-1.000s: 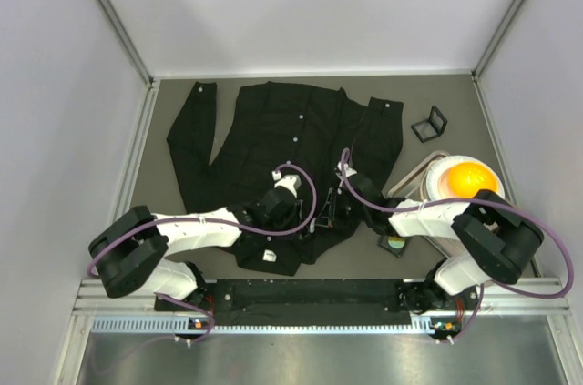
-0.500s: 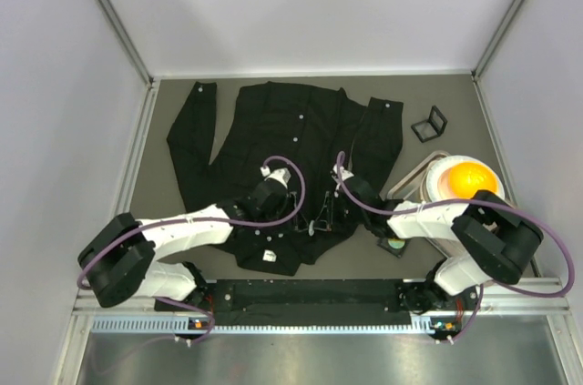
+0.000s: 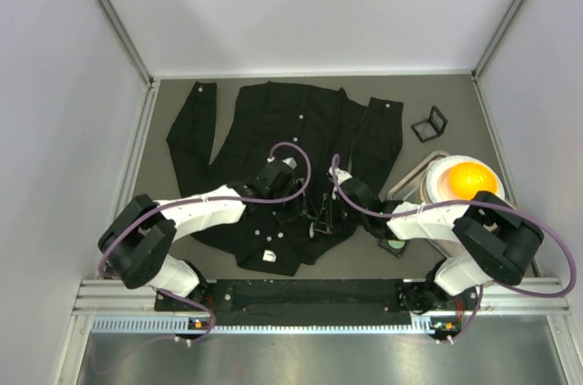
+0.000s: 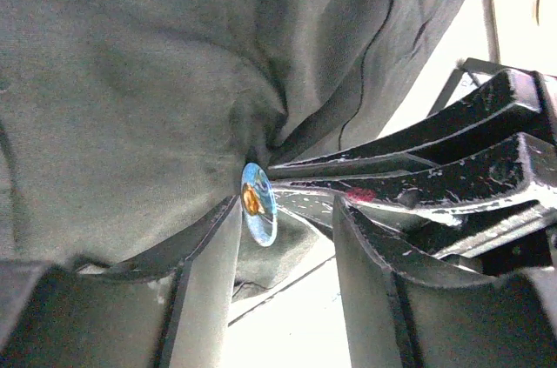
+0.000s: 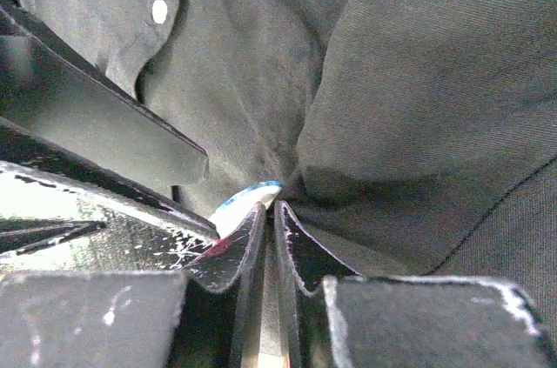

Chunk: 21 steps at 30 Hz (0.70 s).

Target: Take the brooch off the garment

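Observation:
The black garment lies spread on the table. The brooch, a small round blue disc with an orange mark, stands on edge on a puckered fold of the shirt; its pale edge also shows in the right wrist view. My left gripper is open, with the brooch between its fingers, close to the left finger. My right gripper is shut on the fold of fabric right beside the brooch. Both grippers meet over the shirt's lower right part in the top view, the left gripper and the right gripper.
An orange ball in a white bowl stands at the right. A small open black box lies at the back right. A small dark object lies under the right arm. A white tag marks the hem.
My left arm has swung its wrist back and to the right, bringing its open fingers around the brooch. The right gripper has edged slightly left, still pinching the fabric.

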### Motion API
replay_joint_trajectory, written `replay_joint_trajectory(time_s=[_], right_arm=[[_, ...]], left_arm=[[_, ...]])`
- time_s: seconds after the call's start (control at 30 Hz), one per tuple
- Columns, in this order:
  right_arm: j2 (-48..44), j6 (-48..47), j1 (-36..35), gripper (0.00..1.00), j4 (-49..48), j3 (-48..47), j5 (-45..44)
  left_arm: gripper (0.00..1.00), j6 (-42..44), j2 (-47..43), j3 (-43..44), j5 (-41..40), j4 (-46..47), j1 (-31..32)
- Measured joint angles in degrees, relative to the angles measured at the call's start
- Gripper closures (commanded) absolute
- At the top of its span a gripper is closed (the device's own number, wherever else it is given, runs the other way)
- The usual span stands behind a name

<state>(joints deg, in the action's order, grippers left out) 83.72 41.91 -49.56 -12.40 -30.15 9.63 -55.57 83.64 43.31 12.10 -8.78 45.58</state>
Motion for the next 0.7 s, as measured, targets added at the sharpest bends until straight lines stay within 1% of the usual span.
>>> replay_joint_trajectory(time_s=[0.13,0.4,0.47,0.63,0.7], right_arm=[[0.00,-0.59,-0.28,0.92,0.00,-0.04,0.02],[0.00,-0.83,-0.55,0.92,0.00,-0.04,0.09],[0.00,-0.81,-0.55,0.92,0.00,-0.04,0.13],[-0.04,-0.79,-0.72,0.92,0.02,-0.04,0.07],[-0.11,-0.74,-0.76,0.92,0.04,-0.04,0.07]], left_arm=[[0.52,0.42,1.42,0.90,0.96,-1.29,0.00],[0.71,2.16,3.78,1.75,0.17,-2.97,1.11],[0.73,2.58,4.13,1.92,-0.72,-3.39,1.60],[0.86,3.58,3.96,2.25,-4.00,-3.61,3.50],[0.90,3.87,3.72,2.25,-5.44,-3.72,4.35]])
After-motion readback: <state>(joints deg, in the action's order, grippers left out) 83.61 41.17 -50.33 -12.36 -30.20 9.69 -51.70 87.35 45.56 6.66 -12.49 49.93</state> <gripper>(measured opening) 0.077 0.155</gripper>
